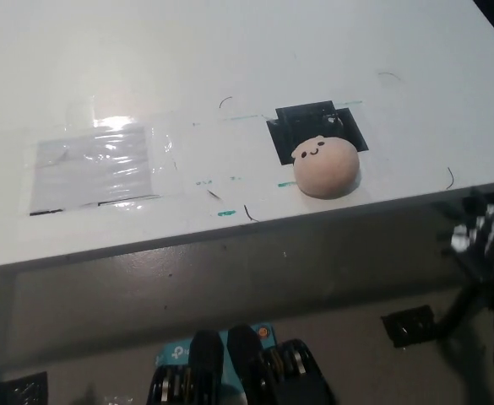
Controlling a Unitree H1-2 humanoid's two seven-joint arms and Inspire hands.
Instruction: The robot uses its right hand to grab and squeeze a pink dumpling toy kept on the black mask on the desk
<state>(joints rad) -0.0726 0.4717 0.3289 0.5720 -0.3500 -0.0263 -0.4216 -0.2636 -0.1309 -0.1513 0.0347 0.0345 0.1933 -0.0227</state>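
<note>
Pink dumpling toy (pixel 325 167) on black mask (pixel 317 126), right hand (pixel 481 236) low beside desk (pixel 230 76) — fingers' state unclear

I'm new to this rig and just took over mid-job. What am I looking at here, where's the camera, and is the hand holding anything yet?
This single picture comes from a camera on the humanoid robot's head, looking steeply down at a white desk. On it sits the pink dumpling toy, with a small smiling face, resting on the near edge of a black mask marked on the desk. To the left lies a shiny clear plastic sheet. The dark shape at the right edge, below the desk's edge, is the robot's black right hand; it is apart from the toy and holds nothing, though it is too blurred to read its fingers. The left hand is not in view.
</note>
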